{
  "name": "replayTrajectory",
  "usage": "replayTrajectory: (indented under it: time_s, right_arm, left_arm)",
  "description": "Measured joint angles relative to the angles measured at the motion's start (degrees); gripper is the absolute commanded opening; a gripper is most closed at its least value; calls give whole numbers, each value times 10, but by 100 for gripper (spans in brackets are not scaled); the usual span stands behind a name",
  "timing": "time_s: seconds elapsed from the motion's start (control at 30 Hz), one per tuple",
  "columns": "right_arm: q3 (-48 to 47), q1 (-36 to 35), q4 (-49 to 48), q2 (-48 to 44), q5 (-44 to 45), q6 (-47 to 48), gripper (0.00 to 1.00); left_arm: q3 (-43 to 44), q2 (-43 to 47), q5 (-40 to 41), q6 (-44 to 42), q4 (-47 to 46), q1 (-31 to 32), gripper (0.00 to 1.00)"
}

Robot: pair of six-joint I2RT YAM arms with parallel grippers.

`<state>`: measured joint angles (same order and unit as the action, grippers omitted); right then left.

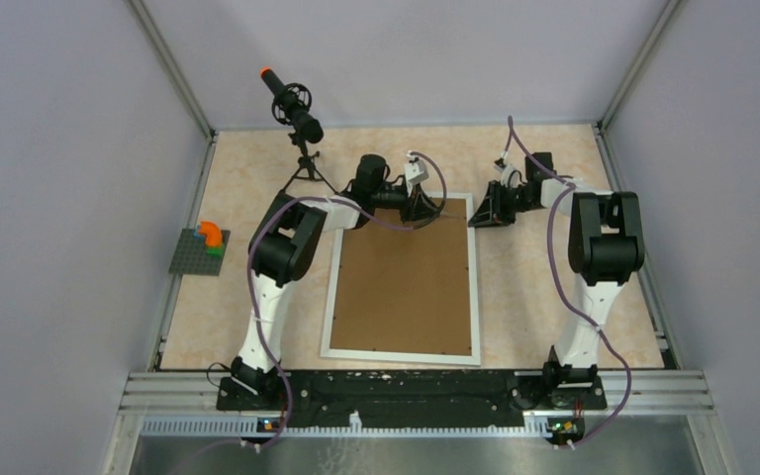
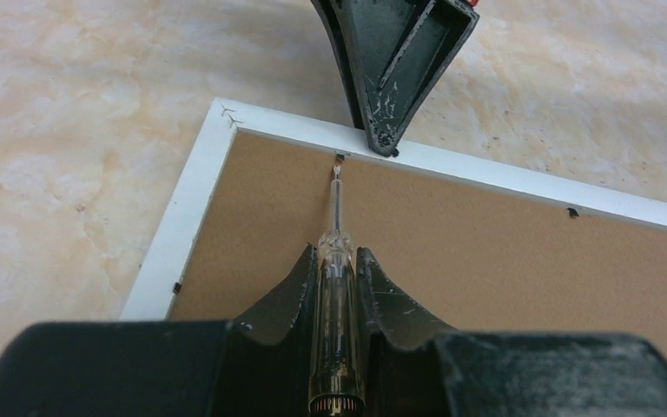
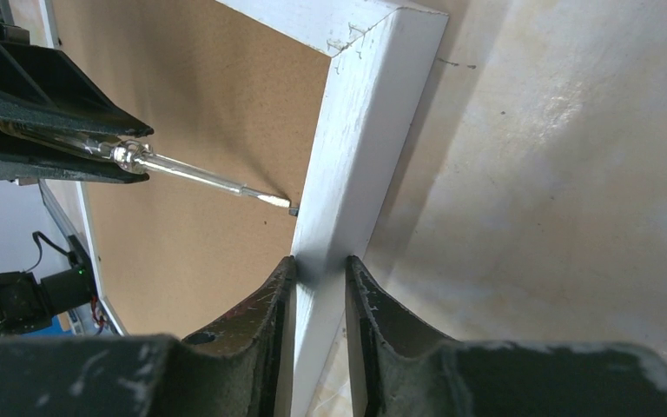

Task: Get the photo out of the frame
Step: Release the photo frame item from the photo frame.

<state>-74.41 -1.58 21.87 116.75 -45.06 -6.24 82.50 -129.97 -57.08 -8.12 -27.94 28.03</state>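
The white frame (image 1: 476, 287) lies face down on the table, its brown backing board (image 1: 406, 287) up. The photo is hidden beneath the board. My left gripper (image 2: 339, 252) is shut on a clear-handled screwdriver (image 2: 339, 295). The screwdriver's tip touches a small metal tab (image 2: 340, 157) at the frame's right border. My right gripper (image 3: 320, 261) straddles that right border (image 3: 356, 148) near its far corner, with both fingers pressed against the white wood. From the right wrist view the screwdriver (image 3: 191, 172) reaches in from the left.
A microphone on a small tripod (image 1: 297, 114) stands at the back left. A grey baseplate with coloured bricks (image 1: 201, 249) sits on the left edge. More small tabs (image 2: 572, 212) hold the board along the border. Enclosure walls surround the table.
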Motion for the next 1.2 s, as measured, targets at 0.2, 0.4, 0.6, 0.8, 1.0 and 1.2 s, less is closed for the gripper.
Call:
replayTrajectory:
  time_s: [0.2, 0.4, 0.6, 0.8, 1.0, 1.2]
  right_arm:
    - [-10, 0, 9, 2, 3, 0, 16]
    - [-12, -1, 11, 3, 4, 0, 14]
    - [-18, -1, 19, 5, 9, 0, 13]
    - [-26, -5, 20, 12, 3, 0, 10]
    - [-30, -8, 22, 13, 3, 2, 9]
    - [-30, -8, 22, 13, 3, 5, 8]
  left_arm:
    - [37, -17, 9, -14, 33, 5, 0]
    - [52, -19, 9, -33, 64, 7, 0]
    - [53, -19, 3, -44, 74, 1, 0]
    - [41, -18, -8, -45, 68, -6, 0]
    - [30, -18, -9, -24, 45, -11, 0]
    - [27, -18, -10, -21, 40, -12, 0]
